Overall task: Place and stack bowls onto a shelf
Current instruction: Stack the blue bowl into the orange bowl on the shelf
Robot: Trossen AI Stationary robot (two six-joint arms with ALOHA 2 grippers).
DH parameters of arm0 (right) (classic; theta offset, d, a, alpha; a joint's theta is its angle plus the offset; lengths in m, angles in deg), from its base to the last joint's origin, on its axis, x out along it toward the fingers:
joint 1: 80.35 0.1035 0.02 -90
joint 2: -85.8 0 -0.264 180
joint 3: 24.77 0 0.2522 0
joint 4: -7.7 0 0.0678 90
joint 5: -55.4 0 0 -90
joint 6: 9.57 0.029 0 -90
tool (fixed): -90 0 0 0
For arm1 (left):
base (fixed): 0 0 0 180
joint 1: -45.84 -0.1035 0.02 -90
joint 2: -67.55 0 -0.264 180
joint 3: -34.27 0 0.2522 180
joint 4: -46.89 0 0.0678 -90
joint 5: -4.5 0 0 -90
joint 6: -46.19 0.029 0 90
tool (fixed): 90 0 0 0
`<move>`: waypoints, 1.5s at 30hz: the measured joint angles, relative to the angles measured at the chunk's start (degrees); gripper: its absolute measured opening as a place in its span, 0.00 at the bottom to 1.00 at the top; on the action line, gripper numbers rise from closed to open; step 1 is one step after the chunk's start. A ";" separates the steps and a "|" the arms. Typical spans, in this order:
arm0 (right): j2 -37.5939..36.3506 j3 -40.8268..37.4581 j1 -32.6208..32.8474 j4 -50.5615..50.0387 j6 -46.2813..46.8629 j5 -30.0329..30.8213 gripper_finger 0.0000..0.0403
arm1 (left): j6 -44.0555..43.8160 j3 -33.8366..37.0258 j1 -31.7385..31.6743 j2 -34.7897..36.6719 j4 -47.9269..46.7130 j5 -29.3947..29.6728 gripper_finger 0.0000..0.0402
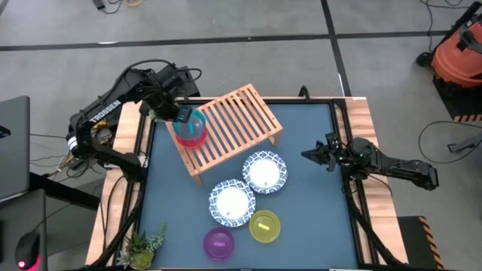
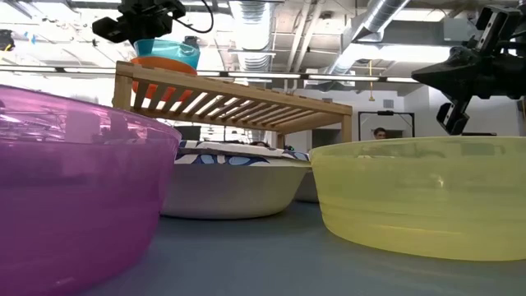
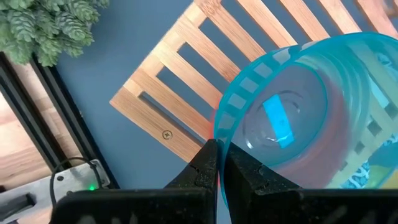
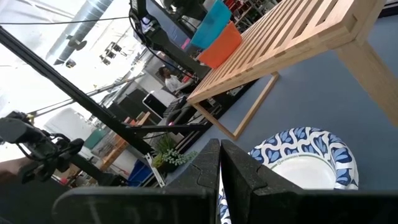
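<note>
Left gripper (image 1: 183, 114) is up over the left end of the shelf (image 1: 241, 120), fingers pinched tight on the rim of the cyan bowl (image 1: 191, 123) — that one sits nested in the red bowl (image 1: 190, 138) on the slats. Right gripper (image 1: 310, 155) hangs near the table's right side, fingers slightly open, holding nothing.

Bowl count: two on the shelf, four on the mat — two white bowls with blue rims (image 1: 264, 172) (image 1: 231, 202), a yellow bowl (image 1: 264, 226) and a purple bowl (image 1: 219, 243). The left arm reads "TROSSEN".
</note>
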 joint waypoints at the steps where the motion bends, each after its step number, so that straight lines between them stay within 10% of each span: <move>1: -0.02 0.00 0.00 0.00 0.11 0.00 0.10 | 0.00 -0.01 -0.16 0.00 0.00 -0.01 0.00; 45: -0.02 0.00 0.00 0.00 0.17 0.00 0.10 | 3.36 -0.04 -0.95 0.31 1.15 -2.55 0.00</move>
